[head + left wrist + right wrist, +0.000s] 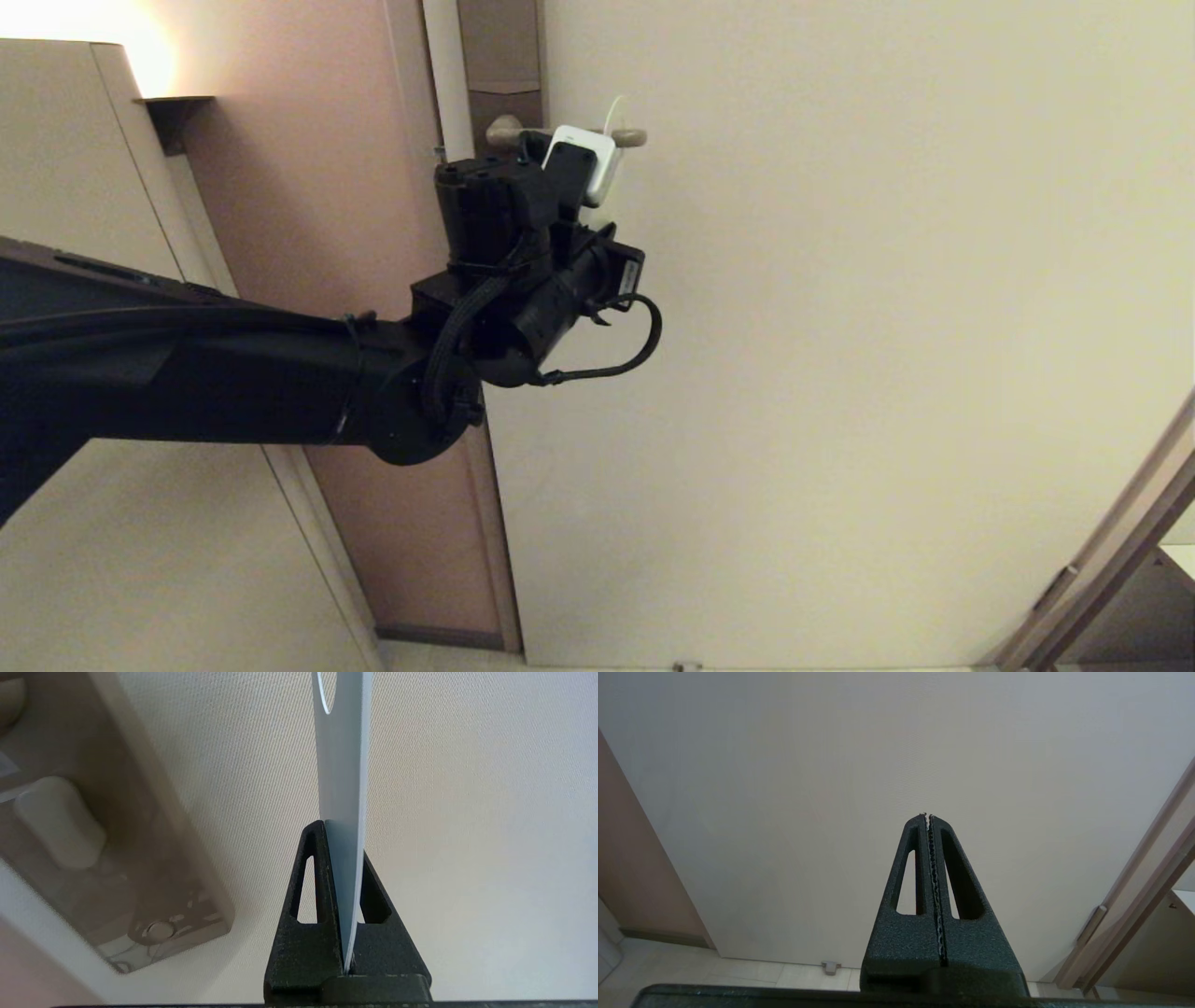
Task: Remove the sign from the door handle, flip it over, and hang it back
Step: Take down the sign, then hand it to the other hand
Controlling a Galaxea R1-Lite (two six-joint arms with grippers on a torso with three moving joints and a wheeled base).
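**Sign pinched edge-on at the lever, oval hole at the far end**

Sign (pixel 343 788) is a thin, flat, smooth card, clamped by its lower end between the two black textured fingers (pixel 310 886) of the left gripper (pixel 343 826), which are pressed tight against both faces. In the left wrist view the card is seen almost edge-on, pale blue-grey in this light, its long axis running straight out from the fingertips, with the curved cut of the big hole at the far end. No text can be read from this angle, so which face is outward cannot be told.

In the head view the left gripper (pixel 574 163) is raised to the door handle (pixel 630 138), a straight, rounded, matte beige lever lying horizontal, and the white sign (pixel 590 159) sits right at it, overlapping the lever near its free end. Whether the hole is already around the lever or only in front of it cannot be told. The backplate (pixel 140 858), a tall narrow brown-grey plate with a keyhole low down, lies to one side of the card against the finely textured cream door (pixel 887 327).

My judgement: the coming move takes the sign off, sliding the hole along the lever and away past the free tip.

The right gripper (pixel 928 816), well away from the handle, points at bare door with its serrated pads closed on nothing.
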